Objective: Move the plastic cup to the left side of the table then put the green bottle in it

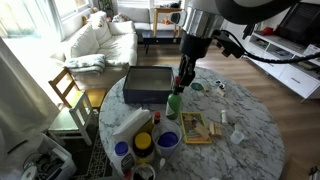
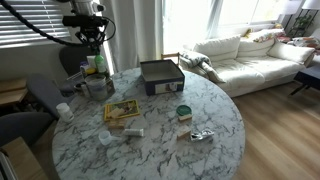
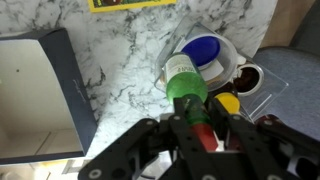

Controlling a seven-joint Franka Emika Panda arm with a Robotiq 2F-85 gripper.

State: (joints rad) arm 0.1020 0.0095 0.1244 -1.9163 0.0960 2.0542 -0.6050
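My gripper (image 3: 191, 128) is shut on the green bottle (image 3: 186, 88) and holds it above the table (image 3: 130, 50). In the wrist view the bottle's far end overlaps the plastic cup (image 3: 228, 52), whitish with a blue inside, which lies just beyond it. In an exterior view the gripper (image 1: 183, 80) hangs over the table's middle with the green bottle (image 1: 173, 103) below it, and the cup (image 1: 167, 139) stands nearer the table edge. In an exterior view the gripper (image 2: 91, 47) is at the table's far left; the cup there is hard to make out.
A dark open box (image 1: 150, 83) (image 2: 160, 72) (image 3: 35, 95) lies beside the gripper. A yellow bottle (image 1: 143, 146), a blue-lidded jar (image 1: 122, 150) and a dark cup (image 3: 246, 78) crowd round the plastic cup. A yellow book (image 1: 195, 127) (image 2: 122, 111) lies on the table.
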